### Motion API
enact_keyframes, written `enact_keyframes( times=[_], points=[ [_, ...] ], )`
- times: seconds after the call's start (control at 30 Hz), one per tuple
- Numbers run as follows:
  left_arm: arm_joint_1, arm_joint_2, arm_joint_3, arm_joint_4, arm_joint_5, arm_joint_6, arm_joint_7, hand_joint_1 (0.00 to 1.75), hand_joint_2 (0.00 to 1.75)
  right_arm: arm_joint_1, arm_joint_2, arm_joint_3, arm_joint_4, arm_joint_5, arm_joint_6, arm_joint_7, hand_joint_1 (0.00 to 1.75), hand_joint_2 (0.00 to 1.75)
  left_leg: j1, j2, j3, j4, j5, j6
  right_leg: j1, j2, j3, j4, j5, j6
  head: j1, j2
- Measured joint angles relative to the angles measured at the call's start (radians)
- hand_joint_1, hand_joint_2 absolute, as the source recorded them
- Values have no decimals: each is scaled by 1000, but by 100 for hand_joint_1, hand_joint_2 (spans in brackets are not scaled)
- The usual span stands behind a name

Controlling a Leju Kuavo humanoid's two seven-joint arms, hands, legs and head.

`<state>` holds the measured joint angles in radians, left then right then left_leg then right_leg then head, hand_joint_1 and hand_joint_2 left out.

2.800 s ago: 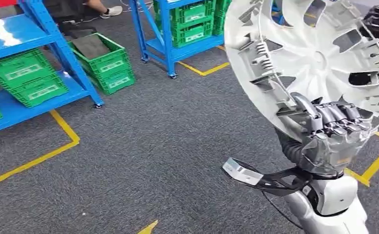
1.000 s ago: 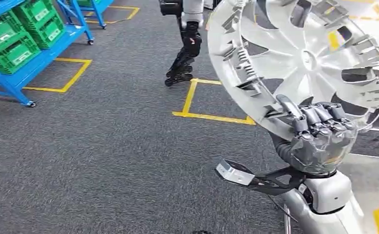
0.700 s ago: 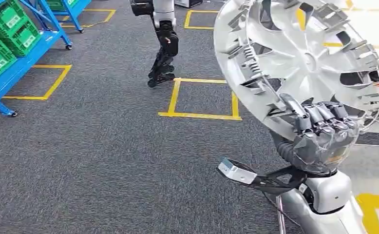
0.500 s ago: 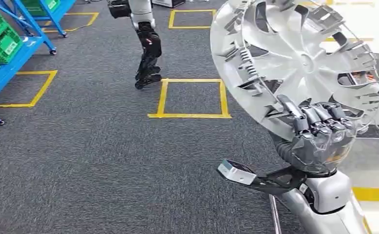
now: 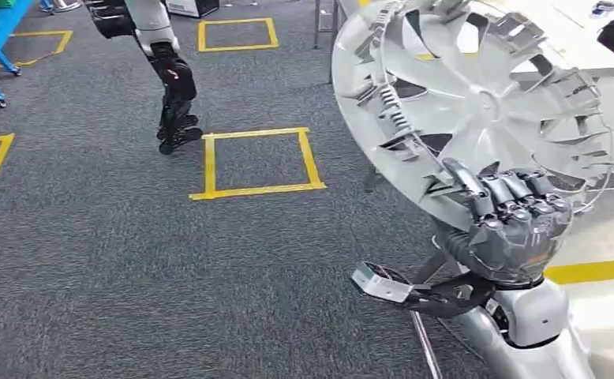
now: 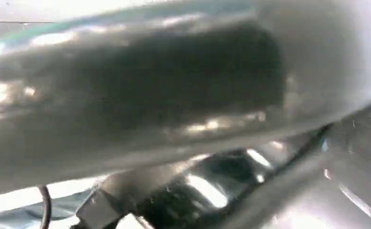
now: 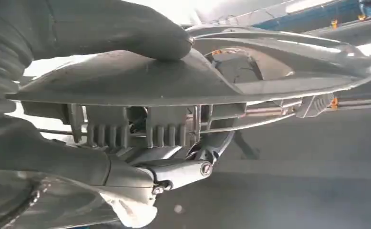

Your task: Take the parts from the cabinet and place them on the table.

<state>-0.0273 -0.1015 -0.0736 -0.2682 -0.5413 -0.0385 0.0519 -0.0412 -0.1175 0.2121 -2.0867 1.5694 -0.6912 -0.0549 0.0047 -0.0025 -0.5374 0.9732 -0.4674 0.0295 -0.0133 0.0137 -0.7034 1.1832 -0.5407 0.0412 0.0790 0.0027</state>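
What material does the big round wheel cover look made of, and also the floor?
The wheel cover looks like moulded plastic with a silver-painted, slightly glossy finish: thin spokes, ribbed clips on its back; metal cannot be excluded. The right hand holds its rim. The floor seems dark grey short-pile carpet, speckled and matte.

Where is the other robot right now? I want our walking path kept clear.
In the head view, the other robot stands upper left on the grey carpet, just left of the yellow floor square.

carpet (image 5: 130,268) L – open | another robot's legs (image 5: 176,103) – far L
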Motion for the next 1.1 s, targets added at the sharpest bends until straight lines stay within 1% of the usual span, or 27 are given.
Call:
enact_keyframes(
  times=[0.03, 0.07, 0.1, 0.13, 0.17, 0.2, 0.23, 0.27, 0.3, 0.37, 0.4, 0.43, 0.47, 0.5, 0.57, 0.6, 0.63, 0.7, 0.73, 0.77, 0.87, 0.9, 0.93, 0.97, 1.0, 1.07, 1.1],
  points=[
    [2, 0, -2, 0, 0, -1, 0, 0, 0, 1, 0, 0, 0, 2, 0, -2, 175, 175, -1, 16, 0, 0, -1, 2, -3, -6, -41, 83, -31, 4, 0, 0],
    [4, 1, -3, 0, 0, -2, 0, 0, 0, 2, 0, 0, 2, 1, 0, -1, 175, 175, -1, 31, 0, 0, -3, 0, -6, -7, -67, 135, -41, 9, 0, 0],
    [4, 1, -4, 0, 0, -3, 0, 0, 0, 2, 0, 0, 5, 1, 0, -1, 175, 175, -1, 45, 1, 1, -4, -1, -8, -9, -65, 131, -25, 12, 1, 0],
    [4, 1, -5, 0, 0, -4, 0, 0, 0, 3, 0, 0, 6, 1, 0, -1, 175, 175, 0, 58, 3, 1, -6, -4, -10, -14, -39, 82, 7, 14, 0, 0],
    [2, 0, -5, 0, 0, -4, 0, 0, 0, 3, 0, -1, 7, 1, 0, -1, 175, 175, 0, 69, 5, 3, -9, -8, -11, -24, 7, -2, 48, 15, 0, 0],
    [1, 0, -5, 0, 0, -6, 0, 0, 0, 3, 0, -1, 7, 0, 0, -2, 175, 175, 1, 79, 7, 8, -15, -14, -12, -51, 66, -106, 87, 17, 0, 0],
    [1, 0, -5, 0, 0, -6, 0, 0, 0, 2, 0, -1, 8, 0, 0, -2, 175, 175, -1, 89, 8, 14, -21, -22, -6, -97, 96, -169, 74, 19, 0, 0],
    [-1, 2, -5, 0, 0, -6, 0, 0, 0, 3, 0, -1, 10, 0, 0, -3, 175, 175, -9, 94, 6, 22, -28, -29, -4, -81, 107, -172, 81, 2, -1, 0],
    [-1, 3, -6, 0, 0, -6, 0, 0, 0, 4, 0, -2, 11, 0, 0, -5, 175, 175, -9, 101, 7, 20, -27, -30, -2, -68, 104, -168, 80, -8, -3, 0],
    [-3, 3, -6, 0, 0, -7, 0, 0, 0, 7, 0, -8, 16, 0, 0, -11, 175, 175, -7, 120, 12, 18, -28, -38, 2, -48, 97, -166, 80, -18, -2, 0],
    [-4, 3, -6, -1, 0, -7, 0, 0, 0, 7, 0, -11, 16, 0, 0, -14, 175, 175, -4, 125, 11, 21, -35, -46, -2, -35, 99, -170, 85, -28, -2, 0],
    [-6, 3, -6, -1, 0, -7, 0, 0, 0, 7, 1, -13, 16, 0, 0, -18, 175, 175, 0, 82, 6, 43, -57, -50, -3, -27, 99, -170, 87, -32, -5, 0],
    [-6, 3, -6, -1, 2, -7, 0, 0, 0, 7, 2, -16, 17, 0, 0, -24, 175, 175, 2, 43, -18, 102, -97, -51, -4, -18, 98, -170, 88, -36, -6, 0],
    [-6, 3, -6, -1, 3, -7, 0, 0, 0, 7, 3, -19, 19, 0, 0, -31, 175, 175, 2, 23, -57, 190, -142, -51, -3, -7, 97, -170, 88, -40, -7, 0],
    [-3, 3, -6, -1, 9, -9, 0, 0, 0, 9, 5, -25, 21, 1, 0, -44, 175, 175, 1, 10, -129, 340, -194, -48, 2, 19, 97, -169, 88, -43, -7, 0],
    [-1, 3, -6, -1, 10, -9, 1, 0, 0, 10, 6, -28, 24, 1, 0, -48, 175, 175, 0, 9, -141, 356, -184, -43, 5, 35, 98, -169, 89, -43, -6, 0],
    [-1, 3, -6, -2, 10, -9, 2, 0, 0, 12, 7, -32, 24, 1, 0, -53, 175, 175, -2, 7, -131, 324, -152, -36, 8, 50, 99, -169, 89, -43, -7, 0],
    [-3, 5, -6, -2, 10, -9, 3, 0, 0, 15, 9, -43, 24, 1, 0, -61, 175, 175, -10, -17, -61, 156, -48, -17, 9, 80, 103, -169, 89, -43, -7, 0],
    [-3, 8, -6, -2, 10, -9, 3, 0, 0, 16, 11, -46, 24, 1, 0, -62, 175, 175, -14, -59, -27, 74, -7, -7, 6, 91, 103, -169, 89, -43, -6, 0],
    [-2, 12, -6, -1, 10, -9, 3, 0, 0, 15, 11, -50, 24, 1, 0, -63, 175, 175, -10, -97, -17, 52, -14, 3, 10, 101, 100, -166, 91, -39, -5, 0],
    [-9, 12, -9, -2, 10, -12, 8, 0, 0, 21, 14, -66, 23, 1, 0, -76, 175, 175, -16, -71, -13, 35, -18, 2, -4, 137, 85, -172, 102, -22, -10, 0],
    [-12, 12, -11, -2, 10, -12, 8, 0, 0, 25, 14, -73, 23, 0, 0, -80, 175, 175, -13, -56, -7, 18, -10, 5, 0, 151, 84, -175, 105, -14, -8, 0],
    [-15, 12, -12, -2, 10, -12, 10, 0, 0, 31, 14, -78, 23, 0, 0, -80, 175, 175, -8, -36, 1, 1, -1, 3, 2, 97, 70, -157, 92, -19, -8, 0],
    [-17, 11, -14, -2, 10, -13, 10, 0, 0, 29, 14, -82, 23, 0, 0, -80, 175, 175, -10, -28, 4, -5, 2, 8, 7, 38, 50, -115, 60, -14, -2, 0],
    [-18, 9, -16, -2, 10, -13, 10, 0, 0, 28, 18, -82, 23, 0, 0, -83, 175, 175, -11, -11, 3, -4, 2, 9, 5, 9, 12, -38, 19, -7, -2, 0],
    [-16, 7, -23, -2, 10, -13, 10, 0, 0, 32, 19, -84, 23, 1, 0, -84, 175, 175, -12, 22, 2, -3, 0, 9, -2, -5, -58, 108, -36, 4, -3, 0],
    [-17, 7, -25, -2, 10, -13, 11, 0, 0, 34, 19, -88, 23, 1, 0, -84, 175, 175, -12, 37, 2, -3, -1, 9, -6, -7, -70, 133, -35, 9, -1, 0]
  ],
)
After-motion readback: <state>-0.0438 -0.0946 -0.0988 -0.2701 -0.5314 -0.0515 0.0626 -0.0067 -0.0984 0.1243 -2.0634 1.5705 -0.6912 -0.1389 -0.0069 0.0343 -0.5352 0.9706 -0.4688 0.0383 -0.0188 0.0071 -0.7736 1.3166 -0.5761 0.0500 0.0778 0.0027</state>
